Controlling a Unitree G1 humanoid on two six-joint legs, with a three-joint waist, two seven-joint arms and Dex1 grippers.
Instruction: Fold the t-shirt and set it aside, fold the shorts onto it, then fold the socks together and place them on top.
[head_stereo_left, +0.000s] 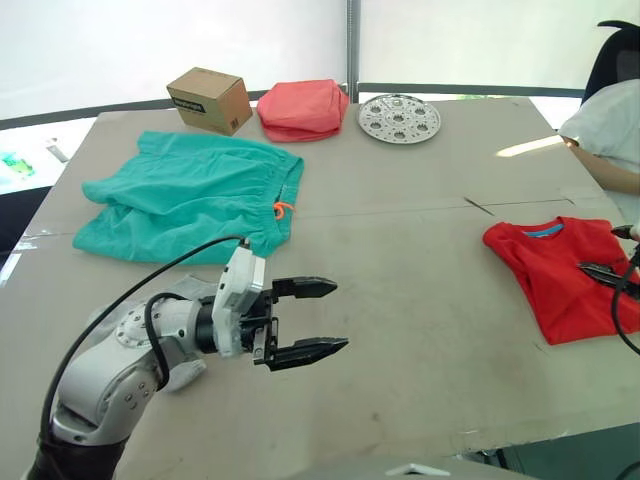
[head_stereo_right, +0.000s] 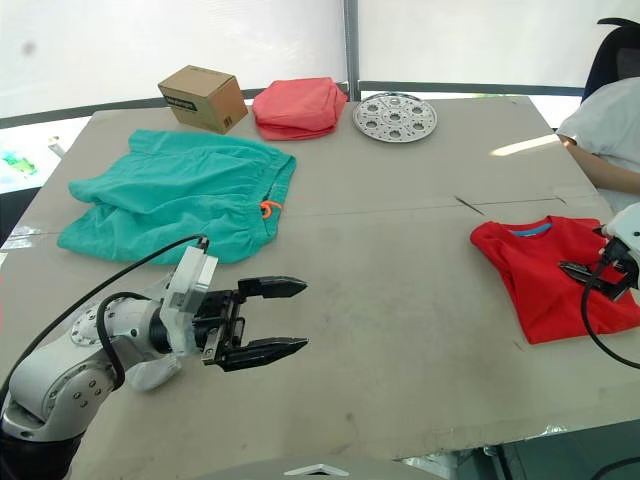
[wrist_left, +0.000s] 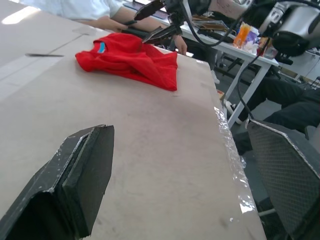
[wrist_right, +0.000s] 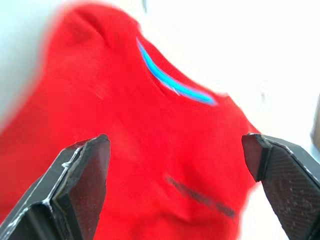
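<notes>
T-shirt (head_stereo_left: 560, 272): bright red, folded, blue neck label, at tabletop (head_stereo_left: 420, 300) right edge. Shorts (head_stereo_left: 185, 195): teal, rumpled, orange drawstring, far left. Right gripper (head_stereo_right: 578, 272) released above t-shirt; left gripper (head_stereo_left: 320, 320) released, empty.

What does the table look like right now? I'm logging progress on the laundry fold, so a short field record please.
t-shirt: folded, lying at the robot's right side of the table
shorts: spread out, unfolded, far left
left end effector: open, above bare table, holding nothing
right end effector: open, over the t-shirt
other items: cardboard box, pink cloth bundle, metal disc along the far edge
</notes>
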